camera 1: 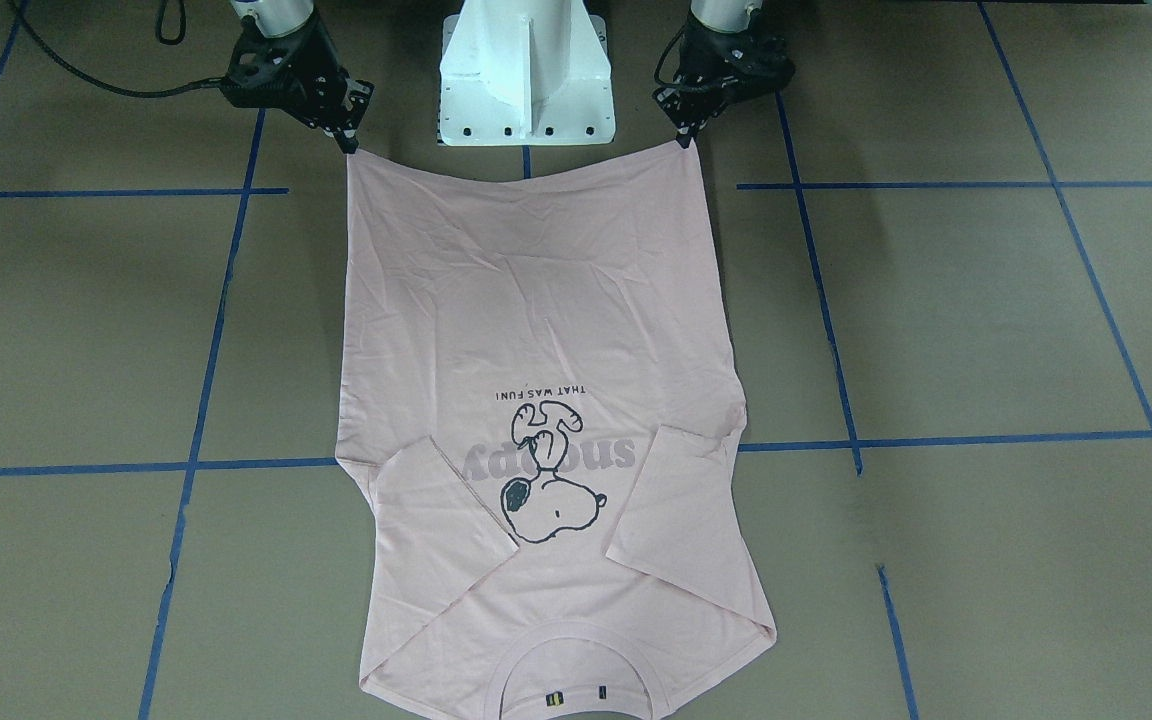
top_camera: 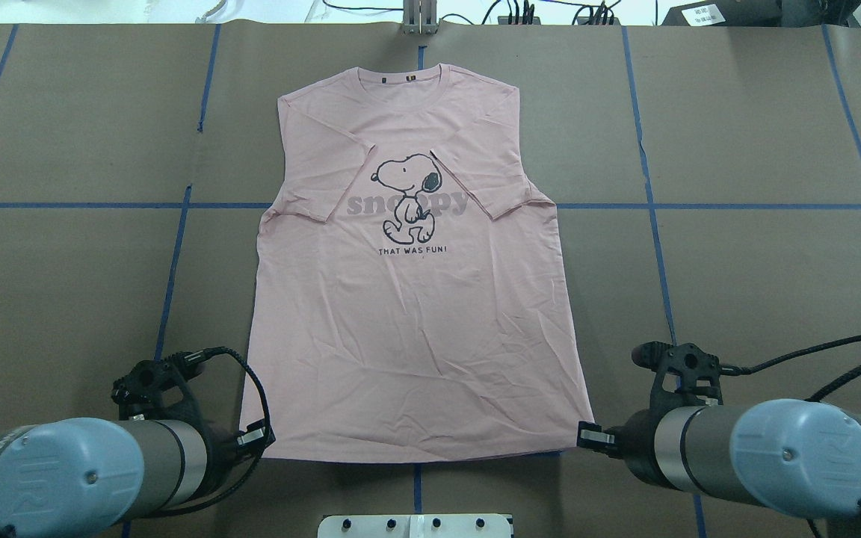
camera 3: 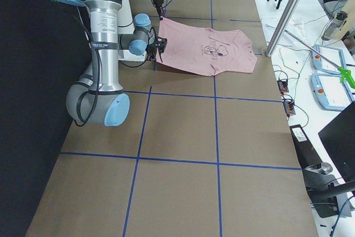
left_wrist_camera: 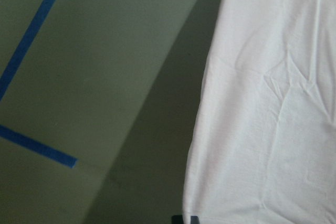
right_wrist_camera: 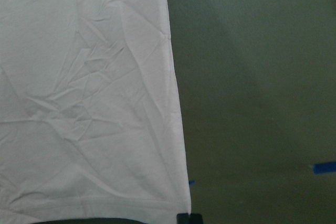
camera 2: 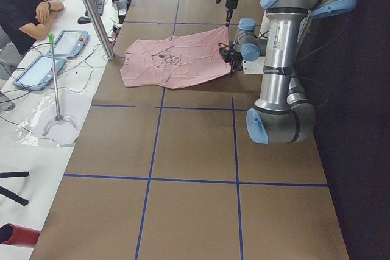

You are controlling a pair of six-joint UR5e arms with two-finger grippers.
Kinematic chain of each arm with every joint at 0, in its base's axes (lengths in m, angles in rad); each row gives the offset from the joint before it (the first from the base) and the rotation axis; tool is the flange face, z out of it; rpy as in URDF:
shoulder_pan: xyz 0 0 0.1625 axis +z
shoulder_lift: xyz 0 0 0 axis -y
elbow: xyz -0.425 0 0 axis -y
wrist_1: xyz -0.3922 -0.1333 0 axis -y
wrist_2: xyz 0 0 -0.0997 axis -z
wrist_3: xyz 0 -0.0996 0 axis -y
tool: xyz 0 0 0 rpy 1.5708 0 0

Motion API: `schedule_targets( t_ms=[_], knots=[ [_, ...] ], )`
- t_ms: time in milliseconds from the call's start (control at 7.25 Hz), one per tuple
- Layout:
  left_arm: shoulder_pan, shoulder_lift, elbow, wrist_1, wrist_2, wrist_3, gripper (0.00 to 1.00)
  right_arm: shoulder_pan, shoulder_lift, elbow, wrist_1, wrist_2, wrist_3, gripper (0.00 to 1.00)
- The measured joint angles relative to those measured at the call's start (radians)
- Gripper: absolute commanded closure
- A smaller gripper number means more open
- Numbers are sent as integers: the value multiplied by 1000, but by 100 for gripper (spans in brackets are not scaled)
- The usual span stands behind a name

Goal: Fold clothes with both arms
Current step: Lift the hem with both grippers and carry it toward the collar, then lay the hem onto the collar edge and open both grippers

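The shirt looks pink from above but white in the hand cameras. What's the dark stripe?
Overhead view: the shirt reads pale pink under even light. Left wrist view: colour washed out, nearly white; the dark stripe is shadow on the table. Right wrist view: same pale cast, softer shadow.

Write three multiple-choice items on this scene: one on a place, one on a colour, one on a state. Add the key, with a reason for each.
1. Where do the left hand and the right hand grip the T-shirt?
A. the collar
B. the hem corners
C. the shoulders

2. What colour are the tape lines on the table?
A. red
B. white
C. blue

3. How do the sleeves lie?
A. folded in over the front
B. spread outward
C. rolled up

Key:
1 B: each hand's tips pinch one hem corner, on the robot's side.
2 C: a blue grid crosses the brown surface.
3 A: both sleeve ends overlap the printed front.
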Motion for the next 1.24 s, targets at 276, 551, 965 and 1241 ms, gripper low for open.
schedule_targets(
  t_ms=[276,551,965,1241],
  knots=[
    [76,-1,-163,132,-21,2,100,-87,-90,110,-1,12,21,100],
    [115,-9,-234,207,-30,5,100,-122,-121,158,0,11,36,100],
    [-10,-77,-173,217,-31,175,100,71,24,35,0,29,-218,100],
    [-184,-127,-73,206,-33,339,100,265,167,-123,2,78,-421,100]
  ],
)
